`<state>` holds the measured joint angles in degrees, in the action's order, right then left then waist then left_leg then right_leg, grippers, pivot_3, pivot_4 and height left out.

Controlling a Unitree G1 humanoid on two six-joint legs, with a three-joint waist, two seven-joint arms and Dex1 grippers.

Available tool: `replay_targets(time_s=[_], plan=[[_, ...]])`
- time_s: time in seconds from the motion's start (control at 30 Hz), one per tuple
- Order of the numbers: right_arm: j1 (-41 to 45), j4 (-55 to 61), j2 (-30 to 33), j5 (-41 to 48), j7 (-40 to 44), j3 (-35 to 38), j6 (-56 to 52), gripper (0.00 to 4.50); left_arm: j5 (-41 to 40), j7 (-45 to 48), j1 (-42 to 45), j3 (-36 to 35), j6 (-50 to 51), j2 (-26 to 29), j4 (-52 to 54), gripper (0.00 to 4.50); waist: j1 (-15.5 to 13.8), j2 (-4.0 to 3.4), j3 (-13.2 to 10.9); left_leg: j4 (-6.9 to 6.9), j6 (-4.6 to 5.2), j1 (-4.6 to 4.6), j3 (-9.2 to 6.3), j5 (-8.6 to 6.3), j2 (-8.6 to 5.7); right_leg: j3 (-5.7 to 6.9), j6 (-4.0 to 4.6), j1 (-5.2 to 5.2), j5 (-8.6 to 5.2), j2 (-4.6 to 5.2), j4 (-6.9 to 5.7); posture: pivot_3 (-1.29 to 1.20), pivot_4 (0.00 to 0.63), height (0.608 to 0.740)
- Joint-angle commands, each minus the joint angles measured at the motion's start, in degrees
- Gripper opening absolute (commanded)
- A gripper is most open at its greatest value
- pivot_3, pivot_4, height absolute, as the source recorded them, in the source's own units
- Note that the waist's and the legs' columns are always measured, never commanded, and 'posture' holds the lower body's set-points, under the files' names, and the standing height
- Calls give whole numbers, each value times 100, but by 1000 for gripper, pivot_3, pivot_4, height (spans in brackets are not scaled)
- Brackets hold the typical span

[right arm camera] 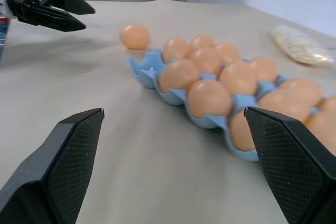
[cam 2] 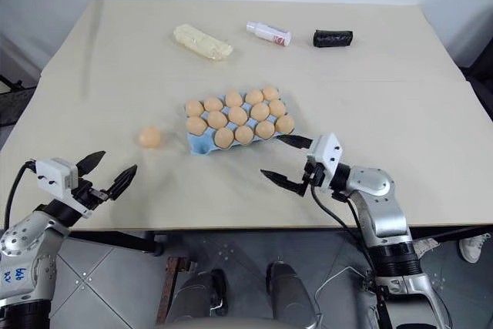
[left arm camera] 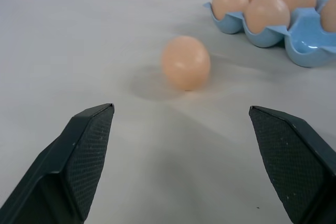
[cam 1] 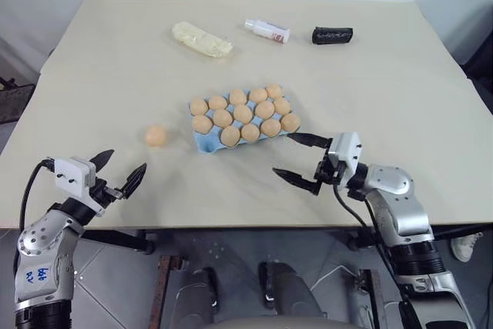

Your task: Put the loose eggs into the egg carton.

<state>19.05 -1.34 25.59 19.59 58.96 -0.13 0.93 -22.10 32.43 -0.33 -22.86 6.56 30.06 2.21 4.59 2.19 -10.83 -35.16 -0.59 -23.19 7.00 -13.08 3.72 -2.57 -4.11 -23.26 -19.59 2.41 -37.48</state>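
Black-fingered left gripper and right gripper both gape wide and empty nearest the camera. Beyond, one loose egg lies just left of the blue egg carton, whose near-left corner cup sits vacant. Smooth, brittle and prone to rolling, it likely wants a gentle pinch across its middle.

Both arms are shiny silver metal with rounded joints and black rings lower down. Each arm ends in a small white box, and from it stick two black pointed fingers – the left tool and the right tool. The finger pads look rough and dotted. Thin black cables loop beside each wrist – the left arm has blue writing.
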Motion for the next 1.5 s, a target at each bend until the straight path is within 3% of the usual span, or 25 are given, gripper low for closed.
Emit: replay_targets(time_s=[0.03, 0.27, 0.43, 0.53, 0.73, 0.8, 0.9, 1.03, 1.33, 1.5], plan=[[26, 153, 8, 59, -39, 29, 130, 4497, 209, -66, 508, 281, -50, 12, -294, 4343, -15, 0, 0, 0, -2, 0, -2, 2, 0, 1, 0, 0, 0, 0, -1, 0, 150, 740], [-68, 294, 11, -23, -142, -75, 123, 4497, 767, -476, 1942, 837, -193, -253, -1573, 4343, -113, 1, 1, -4, 12, -1, 0, 11, -3, 2, -4, 2, 2, -2, -1, 0, 150, 740], [-139, 437, -12, -25, -316, -100, 115, 4497, 950, -439, 2448, 1139, -371, -454, -2297, 4343, -142, 1, 1, -4, 8, -1, 6, 9, 1, 0, -4, -3, 2, -10, -1, 0, 150, 740], [-172, 541, -2, -6, -398, -114, 65, 4500, 988, -450, 2543, 1194, -416, -519, -2455, 3825, -144, 1, 1, -8, 9, -2, 9, 9, 0, 1, -7, -4, 4, -10, -2, 0, 150, 740], [-350, 791, 62, 30, -545, -68, -72, 4500, 854, -245, 2525, 1171, -637, -535, -2442, 1981, -152, 1, 1, -17, 8, -1, 5, 11, 0, 0, -7, -3, 4, -9, -15, 0, 150, 740], [-386, 820, 81, 21, -577, -48, -94, 4500, 739, -91, 2503, 1131, -777, -553, -2349, 1764, -156, 1, 1, -18, 8, -1, 5, 11, 0, 0, -7, -2, 4, -9, -16, 0, 150, 740], [-419, 838, 110, 14, -614, -29, -100, 4500, 451, 346, 2463, 1123, -954, -575, -2042, 1764, -155, 1, 1, -20, 9, -1, 7, 11, 0, 2, -7, -2, 4, -8, -16, 0, 150, 740], [-450, 839, 132, -23, -712, -26, -79, 4500, 566, 1243, 2600, 1791, -1159, -547, -1585, 1764, -168, 1, 1, -19, 8, -3, 6, 12, 0, 2, -7, -2, 4, -9, -16, 0, 150, 740], [-525, 977, 76, -96, -976, -83, -45, 4500, 897, 1288, 3126, 2211, -1314, -845, -2281, 1764, -155, 1, 1, -41, 14, -2, 7, 9, 0, -7, -13, 3, 8, -14, -20, 0, 150, 740], [-652, 1180, 80, -77, -1082, -84, -96, 4500, 896, 1241, 3250, 2135, -1479, -918, -2519, 3318, -164, 1, 1, -42, 13, -3, 4, 9, 2, -6, -13, 2, 8, -17, -23, 0, 150, 740]])
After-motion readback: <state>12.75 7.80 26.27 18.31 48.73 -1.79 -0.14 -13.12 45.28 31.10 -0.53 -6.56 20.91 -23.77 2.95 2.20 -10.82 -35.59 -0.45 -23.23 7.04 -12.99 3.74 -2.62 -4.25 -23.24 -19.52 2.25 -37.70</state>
